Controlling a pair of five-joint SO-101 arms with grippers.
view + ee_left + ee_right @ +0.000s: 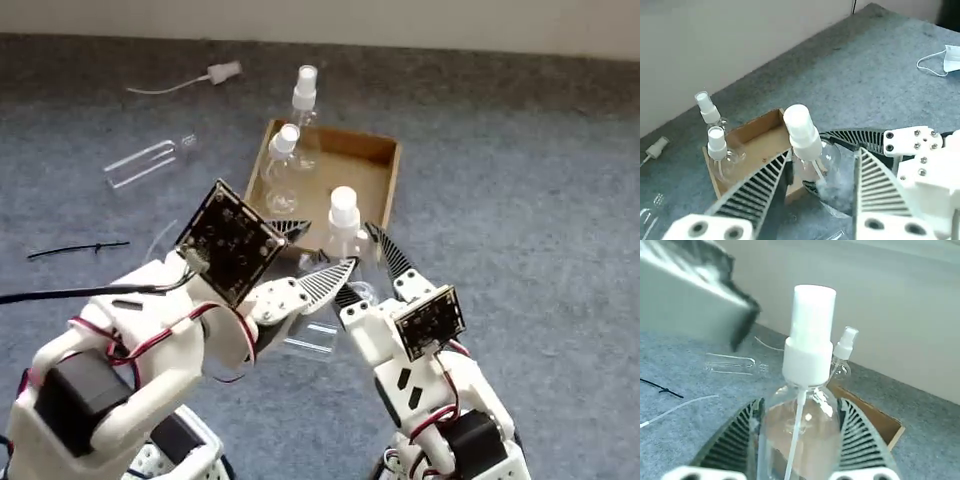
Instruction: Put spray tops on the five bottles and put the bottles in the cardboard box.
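High view: the cardboard box [350, 180] sits on the grey table [520, 180]. The right gripper [797, 455] is clamped on a bottle [345, 240] at the box's near edge, the left gripper [821, 162] partly open close beside it, and the spray top [802, 130] is on.

We're seeing soft, even light, so shadows around the cardboard box [385, 150] are pretty faint. Right by the box, the clear bottle [800, 440] catches small bright glints.

clear bottle [790, 440], white spray top [810, 335], brown cardboard box [384, 158], grey carpet [520, 200].
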